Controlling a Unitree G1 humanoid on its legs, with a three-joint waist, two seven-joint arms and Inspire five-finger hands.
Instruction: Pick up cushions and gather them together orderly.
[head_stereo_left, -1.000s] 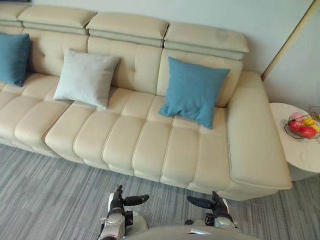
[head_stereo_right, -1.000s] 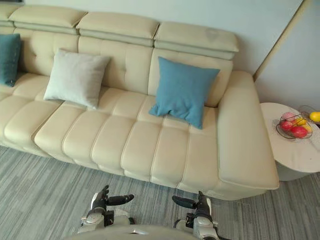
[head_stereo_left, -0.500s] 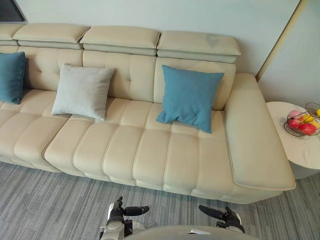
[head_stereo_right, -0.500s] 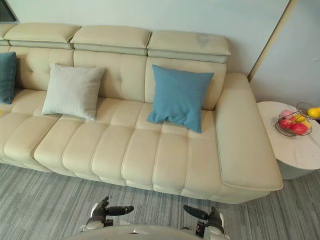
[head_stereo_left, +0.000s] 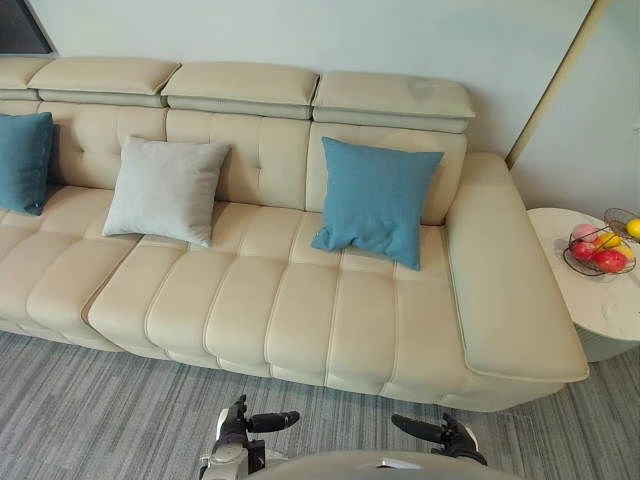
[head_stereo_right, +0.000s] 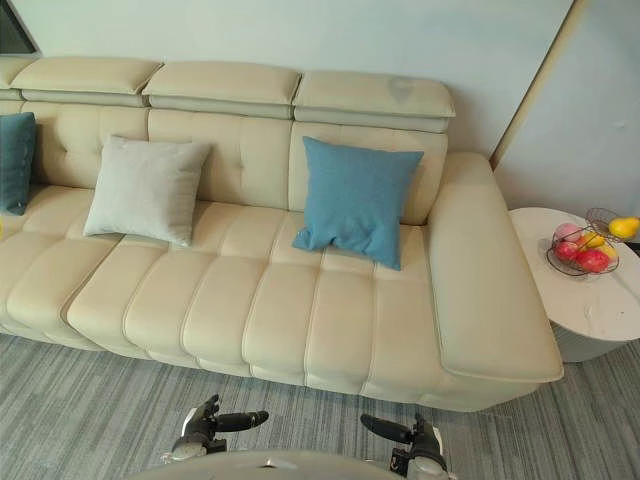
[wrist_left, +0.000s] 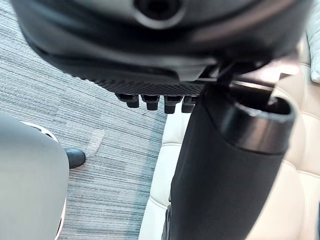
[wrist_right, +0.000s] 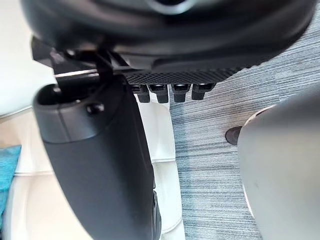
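Left robot hand (head_stereo_left: 238, 428) and right robot hand (head_stereo_left: 452, 437) low over the carpet (head_stereo_left: 90, 410), fingers relaxed, thumbs out, empty. On the sofa (head_stereo_left: 300, 300), well apart, leaning on the backrest: dark blue cushion (head_stereo_left: 22, 160) far left, grey cushion (head_stereo_left: 167, 189) mid-left, blue cushion (head_stereo_left: 376, 201) near the right armrest.

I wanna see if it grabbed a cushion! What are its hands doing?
Left hand: open, holding nothing.
Right hand: open, holding nothing.
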